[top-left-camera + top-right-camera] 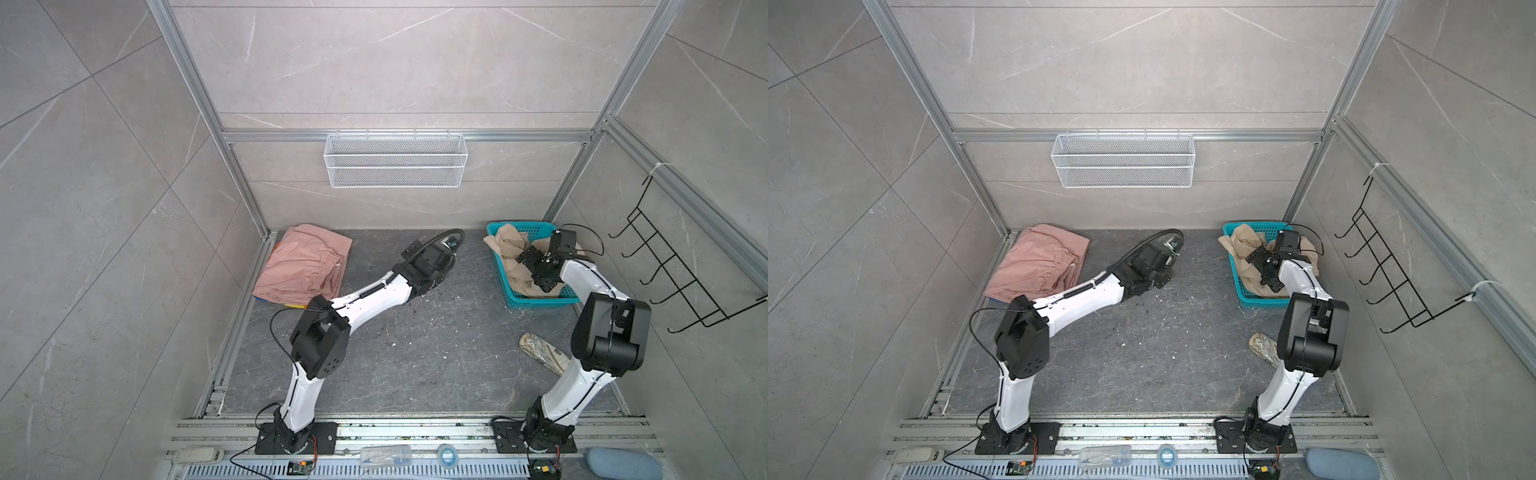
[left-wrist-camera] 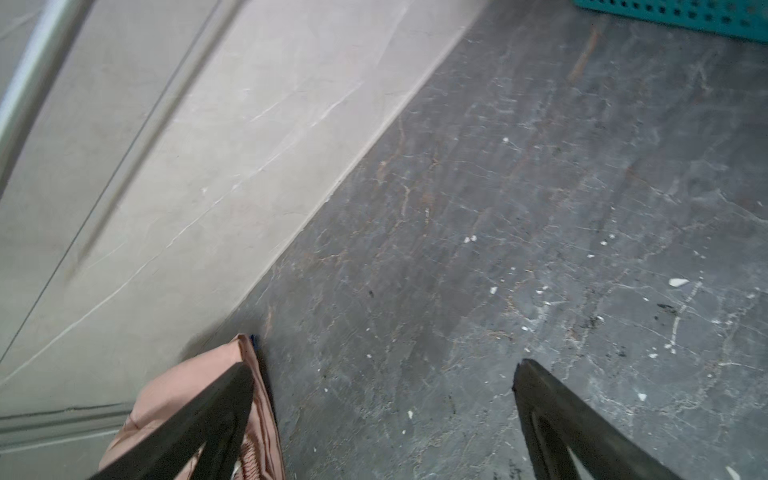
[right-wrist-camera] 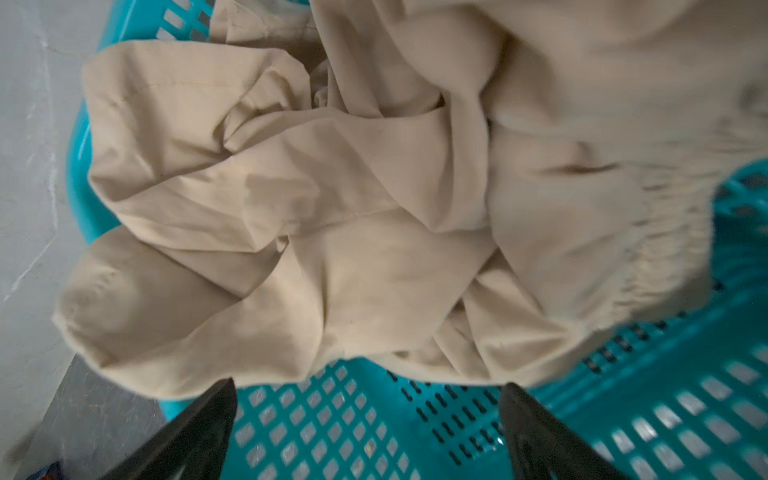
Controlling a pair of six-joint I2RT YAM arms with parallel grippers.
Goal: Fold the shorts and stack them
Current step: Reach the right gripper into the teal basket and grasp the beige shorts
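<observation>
Spread right jaws over beige shorts (image 3: 332, 208) in basket (image 3: 623, 415) — seemingly poised to grab; left jaws spread, empty, near pink shorts (image 1: 303, 266).

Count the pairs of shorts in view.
3: pink shorts folded at the far left; a multicoloured pair beneath them, only edges showing; beige shorts crumpled in the teal basket. Others may be hidden.

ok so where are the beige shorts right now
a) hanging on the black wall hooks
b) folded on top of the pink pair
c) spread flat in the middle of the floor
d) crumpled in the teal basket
D: the beige shorts lie bunched up inside the teal basket, one end spilling over its rim, and the open right gripper next to them holds nothing.
</observation>
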